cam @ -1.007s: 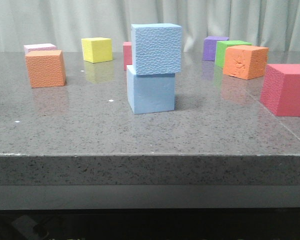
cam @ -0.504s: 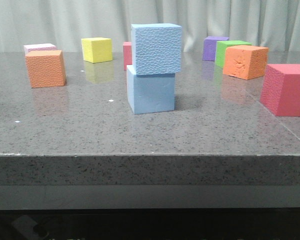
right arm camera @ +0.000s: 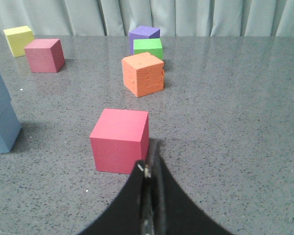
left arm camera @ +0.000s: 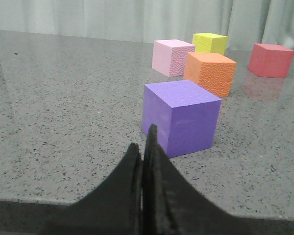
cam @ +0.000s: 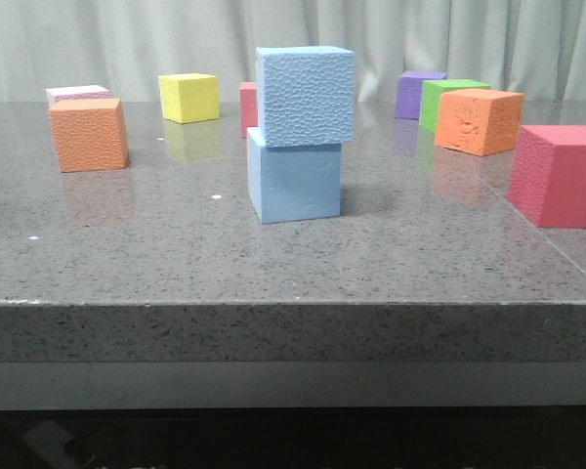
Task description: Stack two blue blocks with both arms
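The pebbly blue block (cam: 306,96) sits on top of the smoother blue block (cam: 295,182) near the middle of the table, turned slightly and overhanging a little. The stack also shows at the edge of the right wrist view (right arm camera: 0,117). Neither gripper shows in the front view. My left gripper (left arm camera: 144,142) is shut and empty, low over the table, just in front of a purple cube (left arm camera: 181,116). My right gripper (right arm camera: 150,156) is shut and empty, close to a red cube (right arm camera: 119,140).
Around the stack stand an orange cube (cam: 89,134), a pink cube (cam: 76,94), a yellow cube (cam: 189,97), a red cube (cam: 248,106) behind it, and purple (cam: 418,93), green (cam: 447,98), orange (cam: 479,120) and red (cam: 560,174) cubes on the right. The table's front edge (cam: 293,303) is near.
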